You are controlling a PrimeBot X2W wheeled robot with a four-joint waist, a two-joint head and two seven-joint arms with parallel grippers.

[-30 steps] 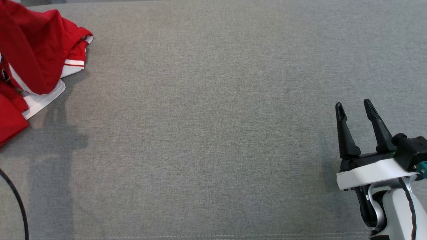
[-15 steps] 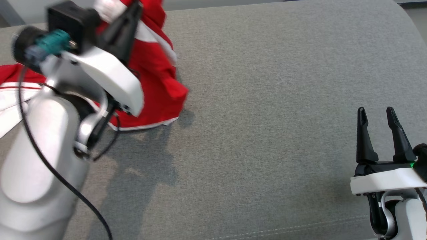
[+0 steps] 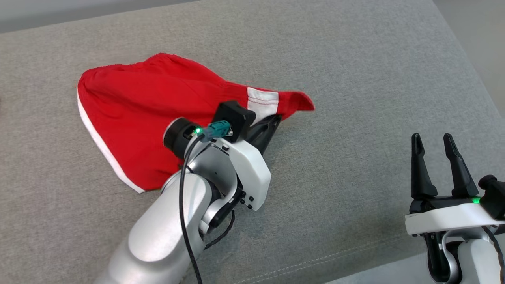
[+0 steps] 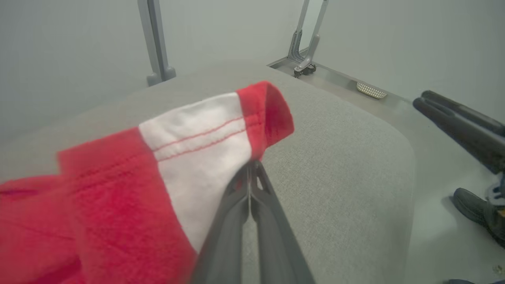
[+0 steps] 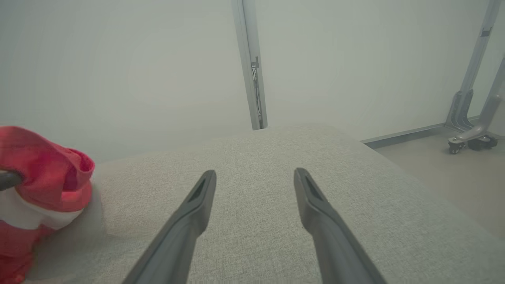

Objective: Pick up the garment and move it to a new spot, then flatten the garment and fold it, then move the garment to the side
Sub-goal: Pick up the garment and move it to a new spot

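Observation:
The garment (image 3: 150, 102) is red with white trim and a white band. It lies spread on the grey cushioned surface (image 3: 355, 71), left of centre in the head view. My left gripper (image 3: 273, 119) is shut on its right corner beside the white band, holding that corner slightly raised. The left wrist view shows the closed fingers (image 4: 236, 213) pinching the garment (image 4: 118, 189) just under the white patch. My right gripper (image 3: 431, 136) stands open at the lower right, apart from the cloth, with nothing between its fingers. The right wrist view shows its own right gripper (image 5: 254, 173) and the garment (image 5: 43, 169) at far left.
The surface's front seam (image 3: 315, 260) runs near the bottom, and its right edge drops to pale floor (image 3: 485, 47). Metal frame legs on casters (image 5: 469, 138) stand beyond by the wall. A dark shoe (image 4: 473, 209) is on the floor at right.
The head camera has swung. The left arm has carried the garment in from the left, and the cloth, bunched and hanging before, now lies spread. The right gripper stays open.

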